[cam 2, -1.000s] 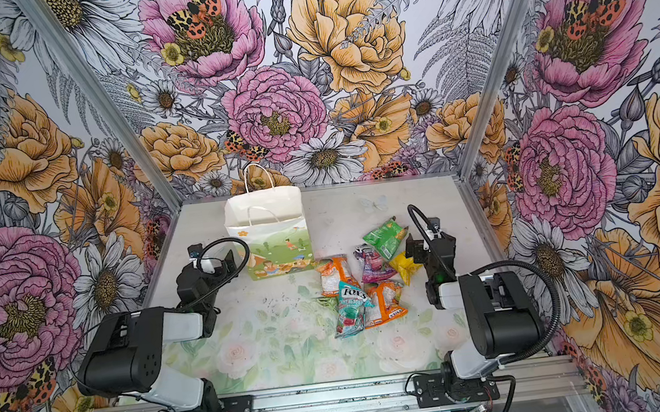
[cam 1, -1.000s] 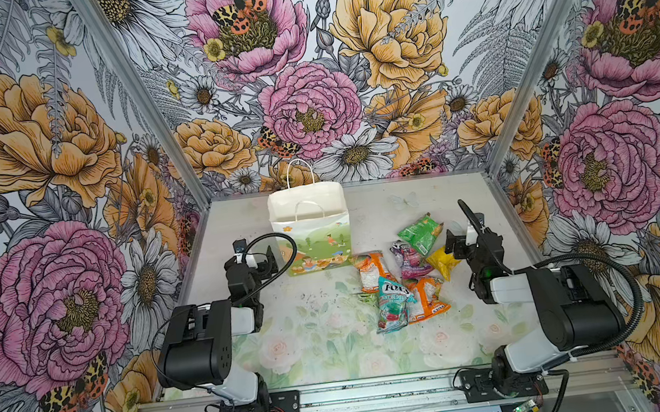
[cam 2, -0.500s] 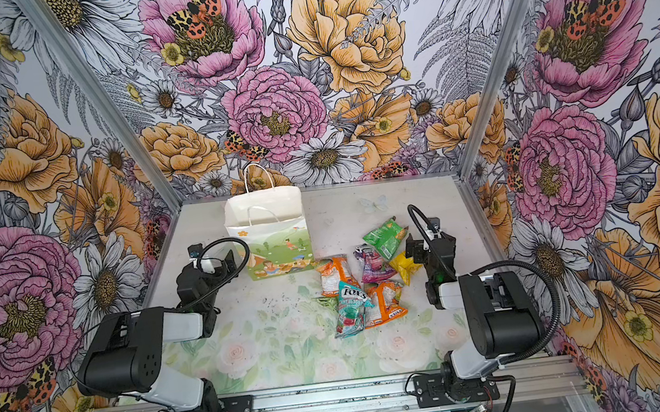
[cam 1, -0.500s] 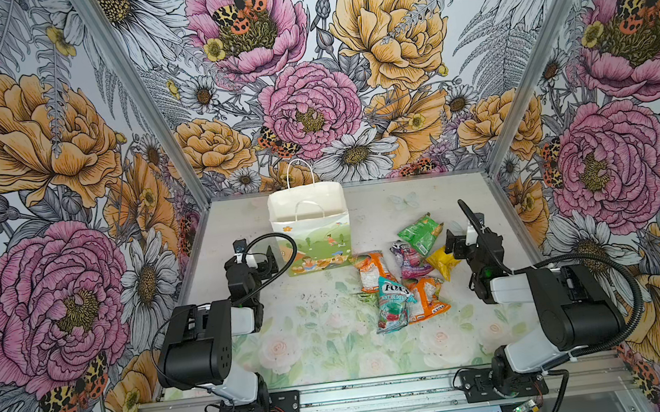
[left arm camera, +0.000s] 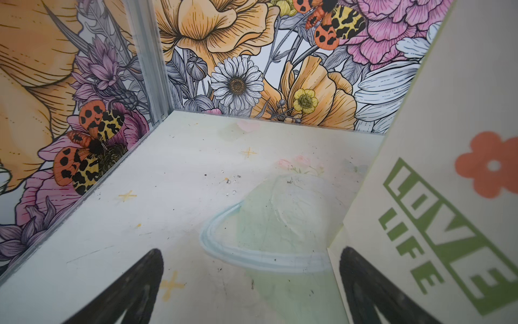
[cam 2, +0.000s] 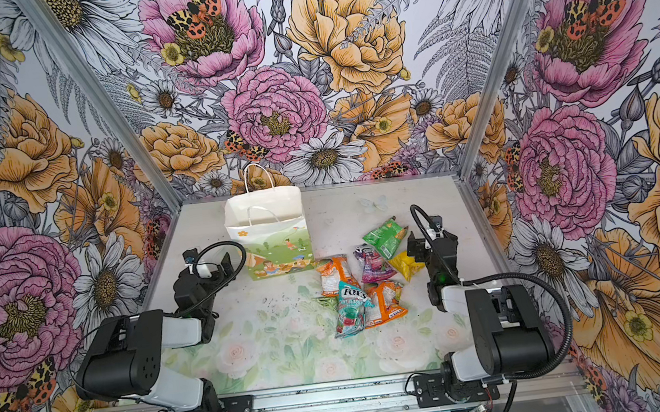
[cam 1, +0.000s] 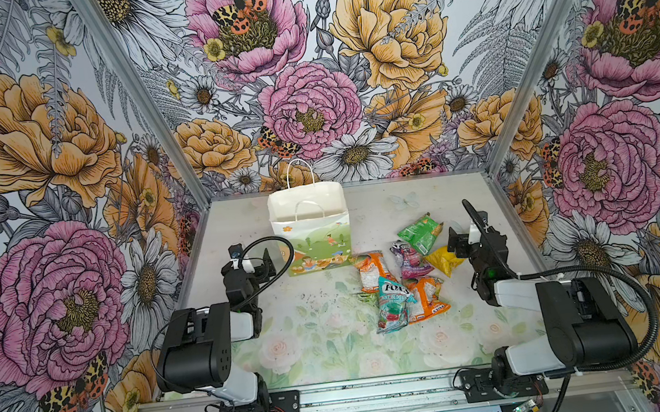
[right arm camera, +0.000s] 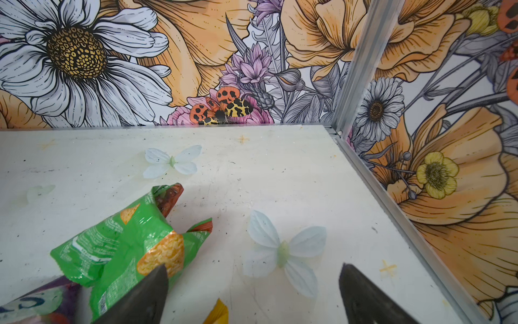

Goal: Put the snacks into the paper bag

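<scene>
Both top views show one white, meadow-printed paper bag (cam 1: 314,233) standing upright — six crinkly snacks (cam 1: 393,303) lie clustered to its right. Left gripper (left arm camera: 251,252) and right gripper (right arm camera: 253,268) are both wide open — empty.

- We see only the narrow side of the paper bag (left arm camera: 437,196) in the left wrist view; the edge cuts off the rest.
- The right wrist view clips the purple packet (right arm camera: 36,304) and yellow packet (right arm camera: 218,314).
- The teal packet (cam 1: 393,305) partly hides the orange packets.
</scene>
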Tool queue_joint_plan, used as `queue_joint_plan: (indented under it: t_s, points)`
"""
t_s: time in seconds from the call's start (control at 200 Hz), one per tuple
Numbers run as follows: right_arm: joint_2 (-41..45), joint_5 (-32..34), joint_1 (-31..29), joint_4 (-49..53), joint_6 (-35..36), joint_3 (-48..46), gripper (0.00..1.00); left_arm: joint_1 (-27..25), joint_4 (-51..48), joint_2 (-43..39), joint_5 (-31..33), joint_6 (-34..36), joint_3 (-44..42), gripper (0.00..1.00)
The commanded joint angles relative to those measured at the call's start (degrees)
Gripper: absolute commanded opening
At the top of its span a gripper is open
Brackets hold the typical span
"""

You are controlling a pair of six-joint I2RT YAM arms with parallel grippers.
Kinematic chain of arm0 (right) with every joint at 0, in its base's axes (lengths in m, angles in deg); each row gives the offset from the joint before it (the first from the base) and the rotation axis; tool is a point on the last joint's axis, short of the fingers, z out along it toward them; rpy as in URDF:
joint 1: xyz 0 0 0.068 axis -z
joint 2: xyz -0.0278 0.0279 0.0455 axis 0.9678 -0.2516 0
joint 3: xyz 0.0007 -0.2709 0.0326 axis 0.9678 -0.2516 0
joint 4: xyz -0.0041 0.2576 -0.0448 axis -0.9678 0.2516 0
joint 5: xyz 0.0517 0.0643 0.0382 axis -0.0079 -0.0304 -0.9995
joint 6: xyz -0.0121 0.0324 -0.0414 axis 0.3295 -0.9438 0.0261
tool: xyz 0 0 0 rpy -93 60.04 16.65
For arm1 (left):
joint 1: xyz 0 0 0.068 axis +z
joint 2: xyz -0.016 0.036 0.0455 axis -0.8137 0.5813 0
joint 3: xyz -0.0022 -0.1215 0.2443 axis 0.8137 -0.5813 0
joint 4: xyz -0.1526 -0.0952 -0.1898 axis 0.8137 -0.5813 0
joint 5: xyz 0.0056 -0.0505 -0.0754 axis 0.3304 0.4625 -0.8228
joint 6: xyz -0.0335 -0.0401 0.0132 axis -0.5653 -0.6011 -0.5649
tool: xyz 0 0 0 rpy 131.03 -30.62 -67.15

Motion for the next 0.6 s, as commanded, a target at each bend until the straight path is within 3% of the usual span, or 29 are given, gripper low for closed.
queue_joint_plan:
  t_s: [0.0,0.235,0.39,0.595]
  points:
    - [3.90,-2.47,-0.78,8.08,0.77,3.63,0.96,0.98,-0.45,-4.31,0.62,-2.06,-0.07,0.99]
    - [9.92,-10.84,-2.17,15.93,-1.54,7.98,0.96,2.78,-18.29,-13.53,-0.74,-3.33,6.28,0.99]
    - [10.81,-13.80,-6.22,23.35,-1.95,13.57,0.95,4.24,-20.73,-15.74,-2.99,-4.00,8.96,0.99]
    - [9.02,-13.90,-16.47,26.03,-0.81,18.71,0.96,6.77,-22.07,-14.59,-6.59,-8.43,13.10,0.99]
